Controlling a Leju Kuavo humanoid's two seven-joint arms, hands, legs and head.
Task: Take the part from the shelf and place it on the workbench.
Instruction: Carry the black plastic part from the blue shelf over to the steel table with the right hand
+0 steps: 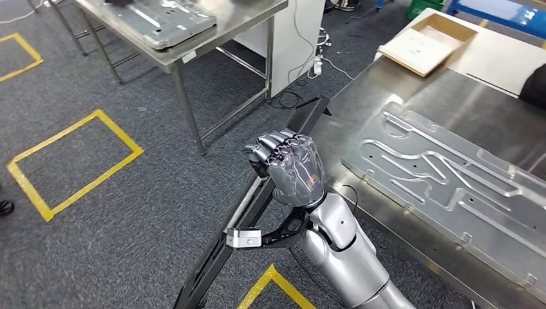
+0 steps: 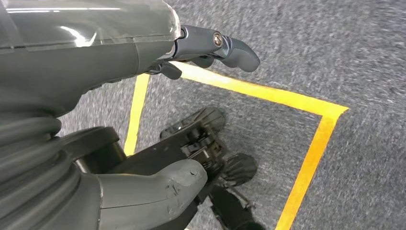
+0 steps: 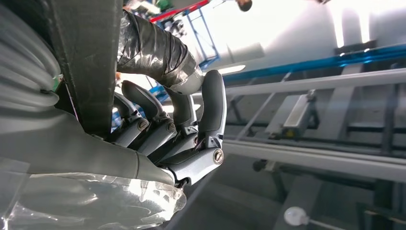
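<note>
Low in the centre of the head view, the right hand [image 1: 290, 168] is clenched around a long, flat black panel [image 1: 248, 219] that runs edge-on from the bottom of the frame up toward the middle; the right wrist view shows its fingers [image 3: 163, 129] wrapped over the panel's edge. This panel looks to be the part, so I judge the pick done and the placing still ahead.

The left hand [image 2: 210, 45] hangs over grey carpet with yellow tape [image 2: 311, 143], its fingers loosely apart and holding nothing.

Just right of the held panel begins the steel workbench [image 1: 360, 103], its near corner almost touching the panel's top end. A stamped silver metal sheet [image 1: 451, 187] covers much of its right side, leaving bare steel along the left and upper part. Farther off, at upper right, lies a shallow pale wooden tray [image 1: 428, 42]. At upper left a second steel table [image 1: 193, 55] stands well apart across open carpet.
</note>
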